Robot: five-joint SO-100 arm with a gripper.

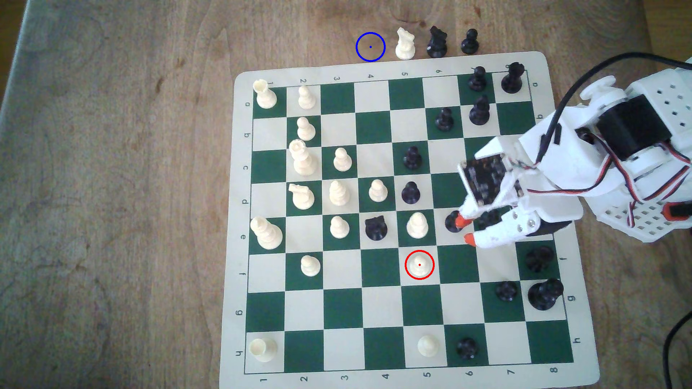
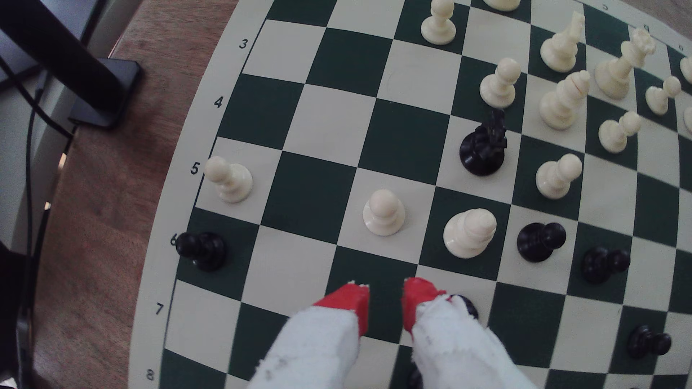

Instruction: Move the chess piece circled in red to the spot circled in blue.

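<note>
- The cream pawn circled in red (image 1: 419, 263) stands upright on a light square of the chessboard (image 1: 378, 67), in the row marked f and the column marked 5; in the wrist view the same pawn (image 2: 384, 213) stands alone on its square.
- The blue ring with its centre dot (image 1: 370, 46) lies on bare wood of the table (image 1: 112, 187), just off the board's far edge beside the 4 label, well apart from the pawn.
- To the exterior view's right of the ring stand 3 pieces off the board: a cream knight (image 1: 405, 44), a black knight (image 1: 437, 42) and a black pawn (image 1: 469, 42).
- The hand (image 1: 466, 230) hangs over the board to the exterior view's right of the circled pawn, about 1 square away and not touching it.
- Its 2 red-tipped fingers (image 2: 350, 299) stand a little apart with a narrow gap between them, and nothing is held.
- In the wrist view the hand (image 2: 385, 299) points toward the circled pawn, with a dark square between the tips and the pawn.
- A larger cream piece (image 1: 417, 225) stands on the square next to the circled pawn, in row e, and a black knight (image 1: 375, 227) stands 1 square further to the exterior view's left.
- A black piece (image 1: 452, 221) sits just beside the upper red fingertip, partly hidden by it.
</note>
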